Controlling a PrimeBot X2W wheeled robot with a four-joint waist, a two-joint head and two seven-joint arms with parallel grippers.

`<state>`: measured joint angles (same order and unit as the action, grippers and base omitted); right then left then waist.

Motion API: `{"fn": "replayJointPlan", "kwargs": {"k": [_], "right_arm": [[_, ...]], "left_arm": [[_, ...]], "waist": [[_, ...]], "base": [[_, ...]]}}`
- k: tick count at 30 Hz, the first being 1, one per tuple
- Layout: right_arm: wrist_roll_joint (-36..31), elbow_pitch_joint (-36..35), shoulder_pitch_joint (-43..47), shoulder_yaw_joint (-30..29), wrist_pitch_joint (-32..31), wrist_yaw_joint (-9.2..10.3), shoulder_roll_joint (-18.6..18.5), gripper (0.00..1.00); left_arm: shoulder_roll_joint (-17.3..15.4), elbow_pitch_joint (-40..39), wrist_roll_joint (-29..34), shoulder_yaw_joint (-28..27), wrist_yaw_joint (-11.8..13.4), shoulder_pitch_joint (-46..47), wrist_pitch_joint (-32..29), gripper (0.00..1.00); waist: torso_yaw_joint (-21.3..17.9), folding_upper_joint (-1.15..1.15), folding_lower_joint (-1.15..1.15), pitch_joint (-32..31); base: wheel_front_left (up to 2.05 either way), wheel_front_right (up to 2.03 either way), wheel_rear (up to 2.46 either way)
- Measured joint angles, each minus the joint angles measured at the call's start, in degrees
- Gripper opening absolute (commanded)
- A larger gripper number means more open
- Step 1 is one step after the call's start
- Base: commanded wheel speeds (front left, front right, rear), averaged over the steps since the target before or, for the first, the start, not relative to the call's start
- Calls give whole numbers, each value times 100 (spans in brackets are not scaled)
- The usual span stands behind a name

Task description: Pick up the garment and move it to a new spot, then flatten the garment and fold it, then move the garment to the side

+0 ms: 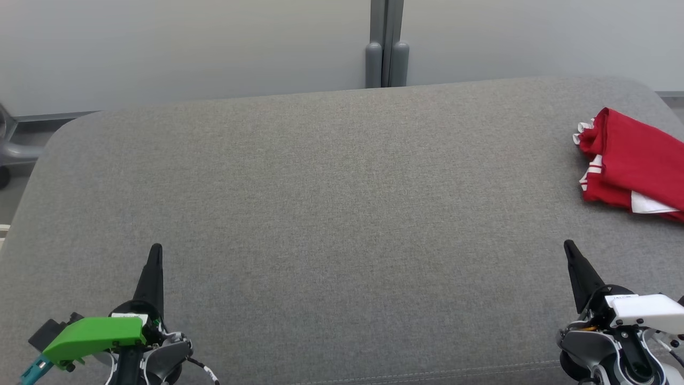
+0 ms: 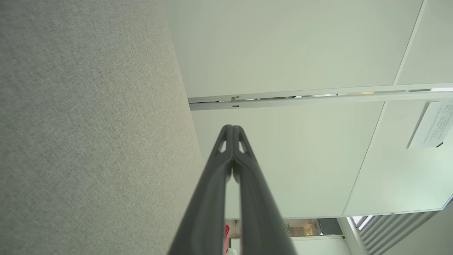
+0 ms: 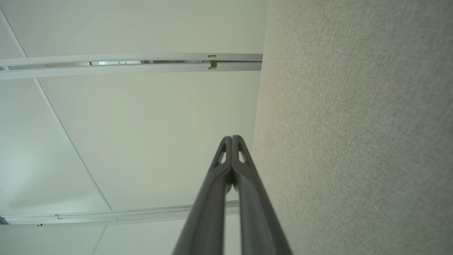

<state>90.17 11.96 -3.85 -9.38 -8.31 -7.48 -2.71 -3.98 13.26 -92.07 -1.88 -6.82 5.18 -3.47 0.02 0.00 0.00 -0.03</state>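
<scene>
A red garment with white stripes [image 1: 636,160] lies bunched and roughly folded at the far right edge of the grey fabric surface [image 1: 331,203], partly cut off by the frame. My left gripper [image 1: 155,251] rests at the lower left with its dark fingers pressed together and nothing held. My right gripper [image 1: 568,247] sits at the lower right, well in front of the garment, also shut and empty. In the left wrist view the left gripper [image 2: 232,126] has its tips touching; in the right wrist view the right gripper [image 3: 231,137] looks the same.
A pale wall [image 1: 187,48] with a grey vertical post [image 1: 386,45] stands behind the surface. A dark chair base [image 1: 10,149] shows at the far left on the floor. The wrist views look along the grey fabric [image 2: 88,124] toward white panels [image 3: 141,124].
</scene>
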Motion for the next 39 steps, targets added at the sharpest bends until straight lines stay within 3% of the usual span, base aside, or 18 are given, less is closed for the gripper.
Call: {"fn": "replayJointPlan", "kwargs": {"k": [39], "right_arm": [[200,22,-9,-25,-19,0,-2,0]], "left_arm": [[81,19,-118,-92,-75,20,-57,0]], "waist": [[-2,0,0,7]], "base": [[0,0,0]]}}
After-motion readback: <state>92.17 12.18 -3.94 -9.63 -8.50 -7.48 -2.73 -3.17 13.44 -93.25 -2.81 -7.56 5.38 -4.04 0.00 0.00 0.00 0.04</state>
